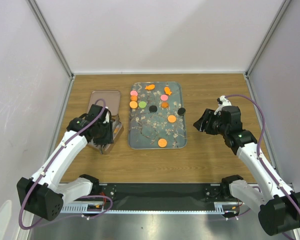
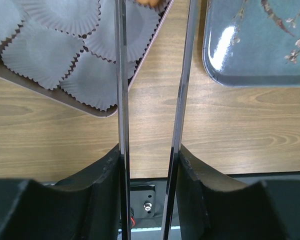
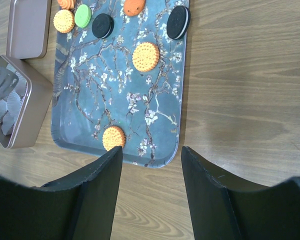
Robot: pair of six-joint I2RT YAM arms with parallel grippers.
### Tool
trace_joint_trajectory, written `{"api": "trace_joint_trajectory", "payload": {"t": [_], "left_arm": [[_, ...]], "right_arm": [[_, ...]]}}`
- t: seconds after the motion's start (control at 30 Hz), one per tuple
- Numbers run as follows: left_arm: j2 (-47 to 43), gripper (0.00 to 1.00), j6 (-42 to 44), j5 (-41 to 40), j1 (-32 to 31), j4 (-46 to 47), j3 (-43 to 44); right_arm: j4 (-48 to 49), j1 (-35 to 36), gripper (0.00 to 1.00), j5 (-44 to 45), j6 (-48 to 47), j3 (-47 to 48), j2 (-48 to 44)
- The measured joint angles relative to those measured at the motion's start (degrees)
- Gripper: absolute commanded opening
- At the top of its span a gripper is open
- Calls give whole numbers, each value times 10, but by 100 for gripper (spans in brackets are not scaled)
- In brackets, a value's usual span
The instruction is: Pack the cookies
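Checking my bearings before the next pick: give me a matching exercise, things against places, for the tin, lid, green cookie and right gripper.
1 tin
2 lid
3 green cookie
4 right gripper

A on the tray
B right of the tray
C below the left gripper
D just beyond the tin

Pairs: 1-C, 2-D, 3-A, 4-B

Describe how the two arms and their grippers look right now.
The left arm and right arm are white tubes with black joints and bases, each trailing a purple cable. The left gripper carries long, thin, shiny metal fingers on black mounts; the right gripper has short, chunky black fingers.
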Motion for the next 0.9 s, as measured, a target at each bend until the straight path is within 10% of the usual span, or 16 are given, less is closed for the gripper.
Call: {"api": "trace_joint_trajectory", "payload": {"t": [0.6, 0.9], "left_arm": [[4, 46, 5, 5, 0, -8, 44], [128, 48, 5, -23, -97, 9, 171]], "right_arm": [[0, 2, 56, 0, 0, -2, 0], [0, 3, 57, 2, 0, -2, 0]]}}
